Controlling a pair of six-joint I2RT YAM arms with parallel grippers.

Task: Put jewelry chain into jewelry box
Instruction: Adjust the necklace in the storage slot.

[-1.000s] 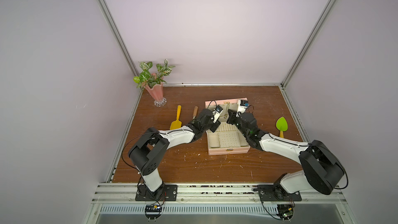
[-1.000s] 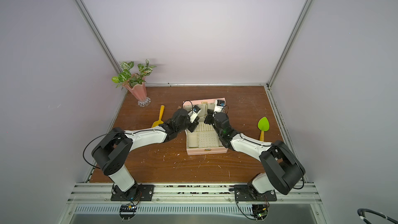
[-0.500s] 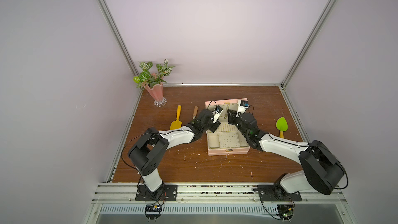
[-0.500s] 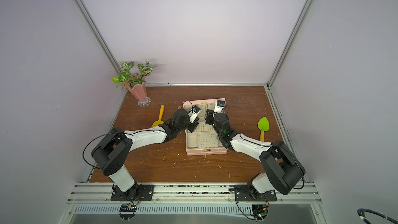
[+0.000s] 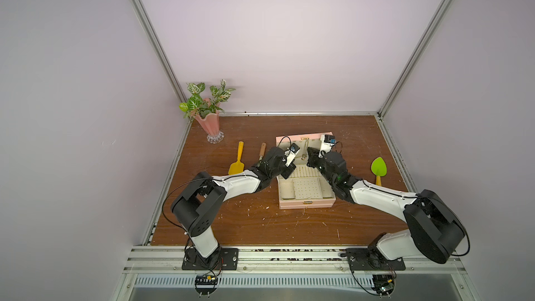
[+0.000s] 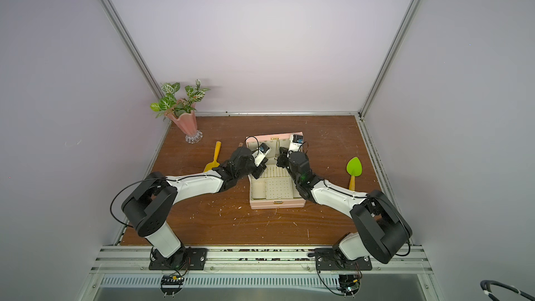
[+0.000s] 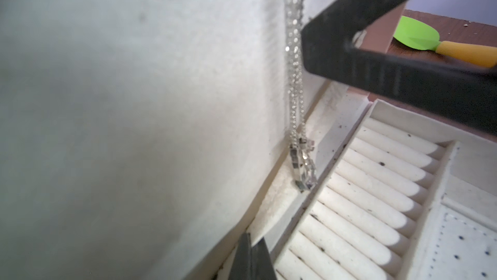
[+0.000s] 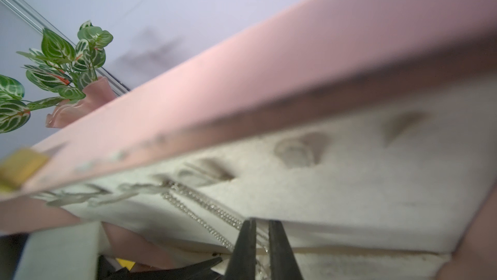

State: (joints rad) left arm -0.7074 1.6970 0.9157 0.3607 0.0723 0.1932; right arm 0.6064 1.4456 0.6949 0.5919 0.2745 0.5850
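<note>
Lilac-walled cell, brown table (image 5: pixel 260 221), jewelry box (image 5: pixel 307 204) open mid-table, lid (image 7: pixel 134 103) upright. Left gripper (image 7: pixel 250 249) pinched shut, nothing in it. Right gripper (image 8: pixel 261 227) barely apart round strand; we couldn't tell if pinching. Jewelry chain (image 7: pixel 294 76) hung down lid lining, pendant (image 7: pixel 304 168) low by box's back edge. We figured hanging step nearly done; next move needed clean back-out, no snagging.

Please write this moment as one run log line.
jewelry chain: hangs against lid of open jewelry box | left end effector: shut, empty | right end effector: narrow gap around chain
</note>
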